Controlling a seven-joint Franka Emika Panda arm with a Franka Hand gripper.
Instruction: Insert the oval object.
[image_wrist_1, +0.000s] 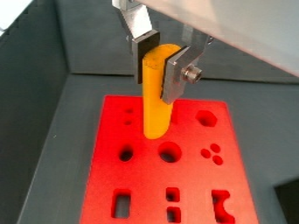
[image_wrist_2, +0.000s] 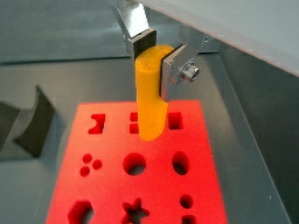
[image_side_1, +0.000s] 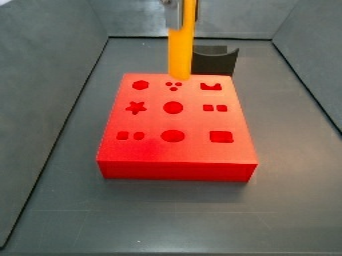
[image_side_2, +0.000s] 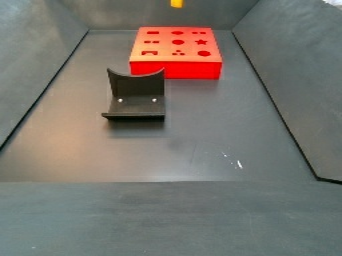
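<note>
My gripper (image_wrist_1: 159, 66) is shut on the oval object (image_wrist_1: 156, 105), a long orange-yellow peg held upright by its upper end between the silver fingers. Both wrist views show the peg (image_wrist_2: 149, 105) hanging above the red block (image_wrist_1: 140, 175) (image_wrist_2: 111, 188), apart from it. In a side view the peg (image_side_1: 181, 40) hangs over the far part of the red block (image_side_1: 194, 155), which has several shaped holes, among them an oval hole (image_side_1: 173, 135). In a side view only the peg's lower tip (image_side_2: 175, 3) shows, above the red block (image_side_2: 178, 68).
A dark grey curved holder (image_side_2: 134, 95) stands on the dark floor in front of the block in a side view, and behind it in a side view (image_side_1: 214, 57). It also shows in a wrist view (image_wrist_2: 30, 122). Sloping grey walls enclose the floor.
</note>
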